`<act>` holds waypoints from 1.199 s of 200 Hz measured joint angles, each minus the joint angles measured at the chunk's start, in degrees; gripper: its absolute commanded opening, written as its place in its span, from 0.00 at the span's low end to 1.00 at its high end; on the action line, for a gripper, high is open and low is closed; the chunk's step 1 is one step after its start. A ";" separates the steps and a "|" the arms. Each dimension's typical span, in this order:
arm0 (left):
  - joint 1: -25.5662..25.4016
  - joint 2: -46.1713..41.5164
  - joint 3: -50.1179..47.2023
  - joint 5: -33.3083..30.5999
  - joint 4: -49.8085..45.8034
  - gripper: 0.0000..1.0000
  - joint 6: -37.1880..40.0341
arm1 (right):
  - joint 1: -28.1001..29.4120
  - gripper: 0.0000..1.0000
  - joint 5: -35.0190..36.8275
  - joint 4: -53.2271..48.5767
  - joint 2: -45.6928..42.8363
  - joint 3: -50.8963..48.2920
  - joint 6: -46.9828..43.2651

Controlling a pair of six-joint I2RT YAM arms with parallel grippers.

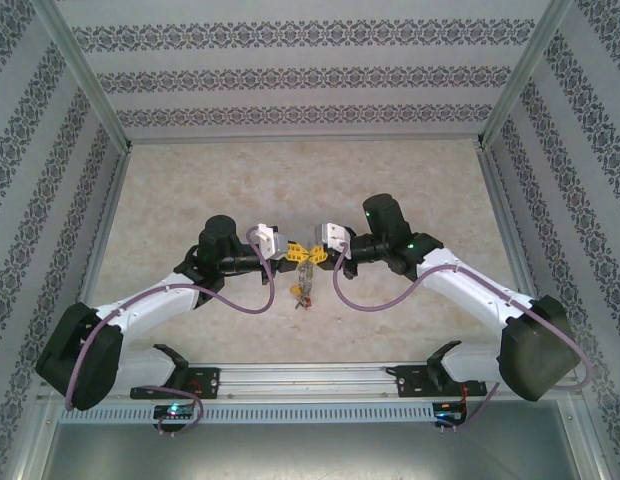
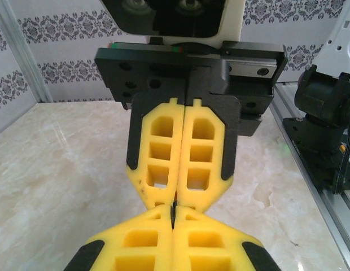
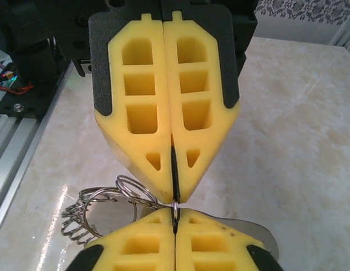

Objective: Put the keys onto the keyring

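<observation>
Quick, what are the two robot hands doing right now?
Left gripper: closed, pinching the thin keyring wire.
Right gripper: closed on the same keyring.

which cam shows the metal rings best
right wrist: the metal rings are close and sharp, coiled beside the touching fingertips. top external shows them as a tiny blurred bunch. left wrist gives at most a dark sliver between the fingertips.

Left gripper (image 1: 293, 256) and right gripper (image 1: 318, 252) meet tip to tip over the middle of the table (image 1: 190, 190). You find the keyring (image 3: 175, 208) bridging both tips. The keys (image 1: 302, 290) sit just nearer the bases than that junction.
</observation>
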 measured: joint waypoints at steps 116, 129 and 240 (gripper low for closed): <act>-0.09 2.80 -3.69 -6.64 -0.44 0.00 4.31 | -0.46 0.00 5.33 -5.16 -1.53 0.46 0.04; -0.09 3.67 -3.69 -6.99 -0.44 0.00 4.46 | -0.42 0.00 5.53 -5.84 -1.49 1.09 -0.09; 3.30 4.33 1.77 3.54 -10.36 0.36 2.91 | 2.56 0.00 12.61 -13.05 0.74 4.28 -6.64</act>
